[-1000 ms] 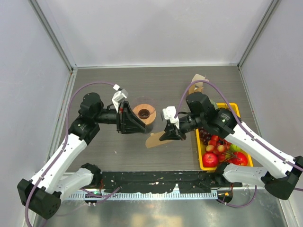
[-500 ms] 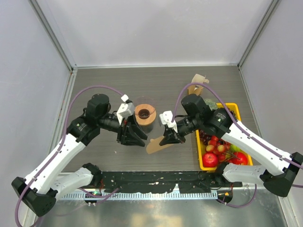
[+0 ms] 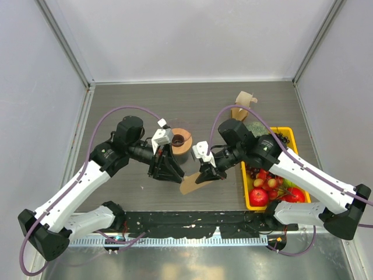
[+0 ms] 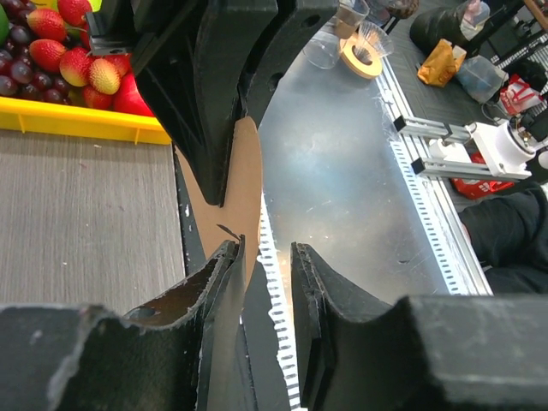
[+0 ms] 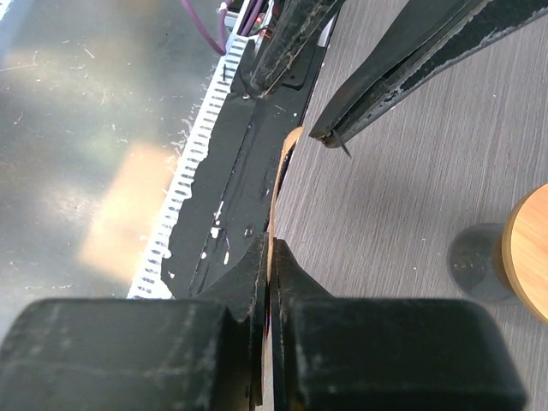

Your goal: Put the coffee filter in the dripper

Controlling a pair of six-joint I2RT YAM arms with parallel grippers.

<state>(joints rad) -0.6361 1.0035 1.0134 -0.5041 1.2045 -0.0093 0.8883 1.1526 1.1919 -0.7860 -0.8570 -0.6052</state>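
The coffee filter [image 3: 189, 185], a thin tan paper piece, hangs well above the table near its front edge, held edge-on by my right gripper [image 3: 202, 177], which is shut on it [image 5: 271, 242]. In the left wrist view the filter [image 4: 247, 171] stands just beyond my left gripper [image 4: 265, 250], whose jaws are apart with nothing pinched between them. My left gripper [image 3: 176, 177] sits close to the filter's left side. The dripper [image 3: 178, 140], glass with an orange-brown collar, stands behind both grippers and shows at the right edge of the right wrist view [image 5: 524, 257].
A yellow fruit tray [image 3: 247, 182] holding apples, grapes and strawberries lies to the right, next to my right arm. A bunch of brown paper filters [image 3: 242, 105] stands at the back. The black mounting rail [image 3: 192, 219] runs along the near edge.
Both grippers came toward the near edge and closer together. The right one carried the filter a little toward the near edge. The left one swung toward the near edge, away from the dripper, up to the filter.
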